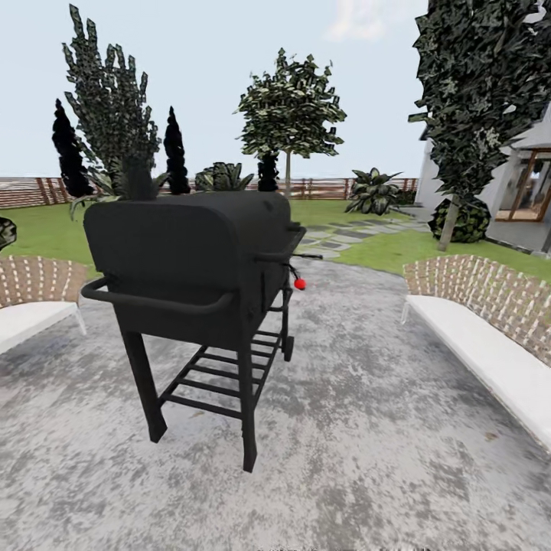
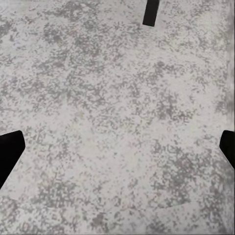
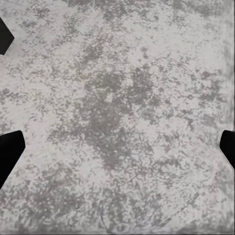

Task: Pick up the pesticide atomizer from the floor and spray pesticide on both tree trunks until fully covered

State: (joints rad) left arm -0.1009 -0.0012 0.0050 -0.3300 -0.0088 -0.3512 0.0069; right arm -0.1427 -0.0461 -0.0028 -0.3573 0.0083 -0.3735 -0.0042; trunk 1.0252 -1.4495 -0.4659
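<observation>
Left hand (image 2: 117, 144) and right hand (image 3: 117, 144) hang fingers apart, empty, over mottled grey paving (image 1: 367, 428) — steer round the black barrel grill (image 1: 195, 268) toward the green lawn (image 1: 398, 249).

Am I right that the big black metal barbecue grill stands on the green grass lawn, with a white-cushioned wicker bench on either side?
Not quite. The head view shows the black barbecue grill standing on mottled grey paving, not grass; the green lawn lies beyond it. The white-cushioned wicker benches do flank it.
</observation>
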